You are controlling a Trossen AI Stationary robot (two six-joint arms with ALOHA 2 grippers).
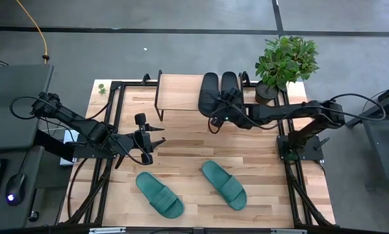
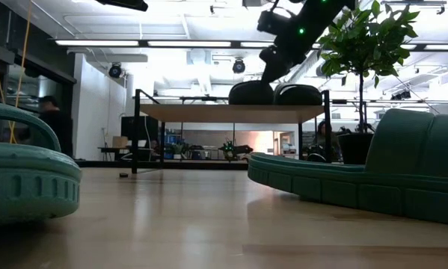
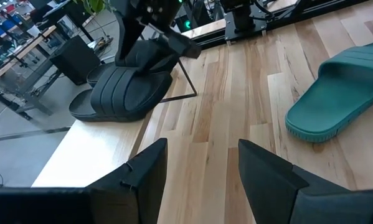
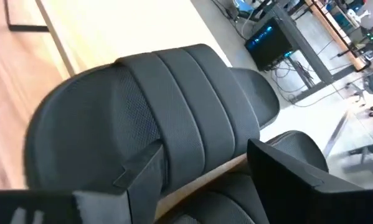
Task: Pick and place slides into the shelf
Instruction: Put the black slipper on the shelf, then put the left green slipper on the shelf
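Left gripper [image 1: 156,140] open, empty, above the counter [image 1: 181,162]. Two teal slides [image 1: 160,194] [image 1: 224,184] lie flat on the counter. Two matte black slides [image 1: 209,92] [image 1: 230,88] sit side by side on the shelf [image 1: 178,91]. Right gripper [image 1: 218,117] open beside them.

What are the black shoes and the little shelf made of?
The black slides look like soft moulded foam or rubber: matte, with ribbed straps and a fine dotted texture. I can't tell which for sure. The shelf has a pale wooden top with visible grain, smooth finish, on thin black legs that look like painted metal.
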